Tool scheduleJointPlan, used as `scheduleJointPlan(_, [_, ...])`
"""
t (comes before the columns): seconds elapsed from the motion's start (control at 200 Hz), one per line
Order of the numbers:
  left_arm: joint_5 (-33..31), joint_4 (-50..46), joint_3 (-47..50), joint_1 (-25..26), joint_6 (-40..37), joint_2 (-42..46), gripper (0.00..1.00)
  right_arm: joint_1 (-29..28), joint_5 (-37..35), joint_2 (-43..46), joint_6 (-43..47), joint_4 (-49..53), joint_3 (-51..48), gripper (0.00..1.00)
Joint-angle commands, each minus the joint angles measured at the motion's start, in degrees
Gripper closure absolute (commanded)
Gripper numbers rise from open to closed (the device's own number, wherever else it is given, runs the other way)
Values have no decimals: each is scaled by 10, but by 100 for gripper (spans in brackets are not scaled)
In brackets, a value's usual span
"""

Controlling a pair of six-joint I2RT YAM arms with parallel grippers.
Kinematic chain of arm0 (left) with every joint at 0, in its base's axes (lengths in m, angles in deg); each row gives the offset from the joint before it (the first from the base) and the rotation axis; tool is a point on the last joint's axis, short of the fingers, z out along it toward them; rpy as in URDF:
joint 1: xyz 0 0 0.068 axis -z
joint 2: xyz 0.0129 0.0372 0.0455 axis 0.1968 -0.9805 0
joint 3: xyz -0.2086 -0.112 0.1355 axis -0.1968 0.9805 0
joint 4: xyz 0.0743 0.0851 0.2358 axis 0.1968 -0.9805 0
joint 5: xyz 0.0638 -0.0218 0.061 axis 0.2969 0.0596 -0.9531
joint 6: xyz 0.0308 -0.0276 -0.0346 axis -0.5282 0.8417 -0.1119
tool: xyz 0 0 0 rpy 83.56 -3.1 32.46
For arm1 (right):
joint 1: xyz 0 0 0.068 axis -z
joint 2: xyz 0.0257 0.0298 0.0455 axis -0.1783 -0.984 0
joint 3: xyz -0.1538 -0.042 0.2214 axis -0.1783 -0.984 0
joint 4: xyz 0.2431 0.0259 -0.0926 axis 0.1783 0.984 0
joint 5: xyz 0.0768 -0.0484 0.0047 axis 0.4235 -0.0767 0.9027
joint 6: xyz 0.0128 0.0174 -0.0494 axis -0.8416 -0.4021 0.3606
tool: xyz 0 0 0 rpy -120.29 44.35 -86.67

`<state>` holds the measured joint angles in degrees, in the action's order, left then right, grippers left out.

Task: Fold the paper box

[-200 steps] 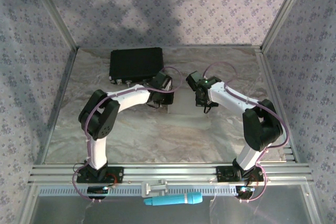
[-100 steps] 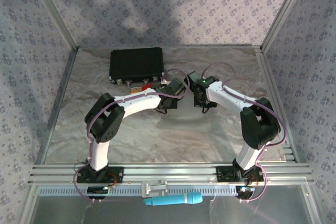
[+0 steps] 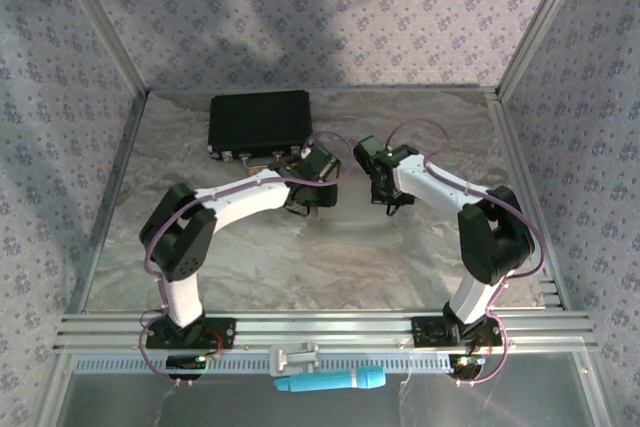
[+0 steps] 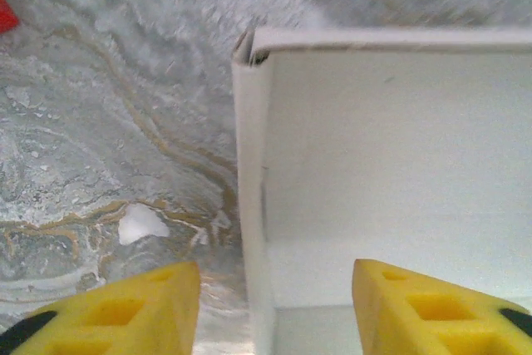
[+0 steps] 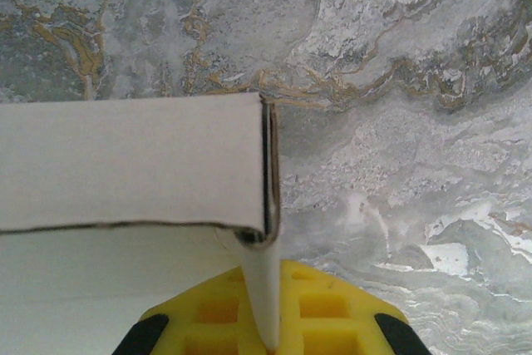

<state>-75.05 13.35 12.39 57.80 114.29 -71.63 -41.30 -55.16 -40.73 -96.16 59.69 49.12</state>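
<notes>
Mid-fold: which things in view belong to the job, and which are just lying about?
Job: box; left gripper, open astride a box wall; right gripper, shut on a box wall.
Lying about: black case; teal tool by the near rail.
</notes>
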Motion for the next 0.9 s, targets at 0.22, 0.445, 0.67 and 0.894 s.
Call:
scheduleJointPlan(0.22, [-39,-156,-13,-91,207,162,48,146,199,20,-189,-1,-92,100])
scheduleJointPlan(0.445, [141,-45,87,-115,219,186,62,155,319,55,-404,-35,-158,100])
scheduleJointPlan(0.67, [196,73,136,-80,239,129,63,76,381,38,-583,-74,-175,100])
scheduleJointPlan(0.894, [214,143,136,-69,243,69,63,52,395,60,-611,-65,-164,51])
